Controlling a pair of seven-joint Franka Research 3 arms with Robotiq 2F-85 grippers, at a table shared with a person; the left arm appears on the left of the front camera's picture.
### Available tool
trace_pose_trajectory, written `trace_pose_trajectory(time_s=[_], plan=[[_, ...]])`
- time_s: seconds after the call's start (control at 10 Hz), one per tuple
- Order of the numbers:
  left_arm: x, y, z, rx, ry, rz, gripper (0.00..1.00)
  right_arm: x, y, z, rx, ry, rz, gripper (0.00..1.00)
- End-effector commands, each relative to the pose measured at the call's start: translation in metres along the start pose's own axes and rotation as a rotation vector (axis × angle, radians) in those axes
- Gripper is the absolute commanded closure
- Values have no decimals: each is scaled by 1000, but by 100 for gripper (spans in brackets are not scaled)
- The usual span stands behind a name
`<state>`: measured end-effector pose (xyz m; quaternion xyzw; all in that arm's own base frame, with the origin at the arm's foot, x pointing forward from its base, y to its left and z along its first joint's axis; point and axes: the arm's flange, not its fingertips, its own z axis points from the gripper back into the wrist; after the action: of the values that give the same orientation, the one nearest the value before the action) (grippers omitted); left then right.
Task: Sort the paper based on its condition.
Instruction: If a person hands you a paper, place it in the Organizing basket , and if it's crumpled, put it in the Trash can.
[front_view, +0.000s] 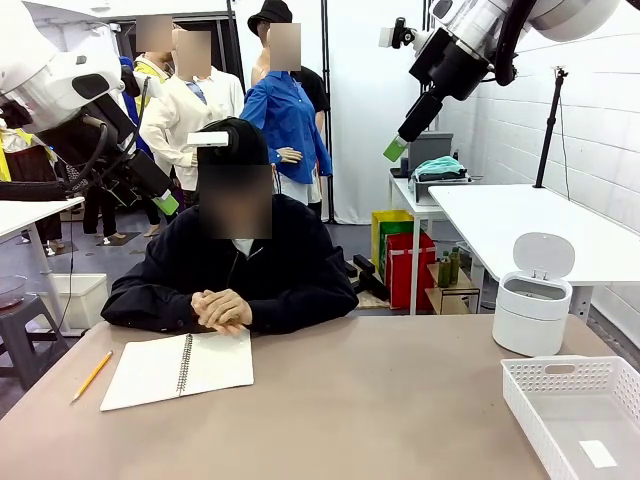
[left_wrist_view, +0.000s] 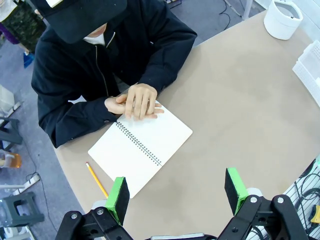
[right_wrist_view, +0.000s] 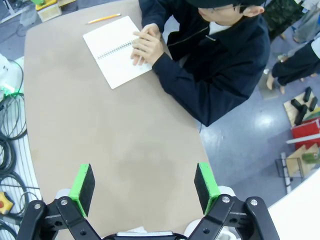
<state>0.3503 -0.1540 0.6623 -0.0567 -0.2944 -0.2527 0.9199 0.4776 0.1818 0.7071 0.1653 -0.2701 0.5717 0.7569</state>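
Hanging high above the table (front_view: 330, 400), the left gripper (left_wrist_view: 177, 192) and right gripper (right_wrist_view: 144, 182) both gape wide, holding nothing. The paper is the open spiral notebook's (front_view: 180, 368) white pages (no loose sheets), under the person's hands (front_view: 221, 309), a pencil (front_view: 91, 376) beside it

The desk (front_view: 350, 400) is a plain, dull beige. On it an open notebook (front_view: 180, 368) shows blank white pages joined by a dark metal spiral, and beside it lies a yellow pencil (front_view: 91, 376) with a darker tip. The person (front_view: 235, 270) wears a black jacket over a white collar and a black cap. The bin (front_view: 534, 295) is white, as is the lattice-walled basket (front_view: 575, 405). Both the left pincer (left_wrist_view: 177, 192) and the right pincer (right_wrist_view: 144, 185) are black with bright green pads.
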Motion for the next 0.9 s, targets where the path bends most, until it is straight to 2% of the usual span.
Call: trace_pose_trajectory(time_s=[0.0,0.8], plan=[[0,1,1,9,0,-4,0,1,-1,-1,0,1,1,0],[0,1,1,9,0,-4,0,1,-1,-1,0,1,1,0]])
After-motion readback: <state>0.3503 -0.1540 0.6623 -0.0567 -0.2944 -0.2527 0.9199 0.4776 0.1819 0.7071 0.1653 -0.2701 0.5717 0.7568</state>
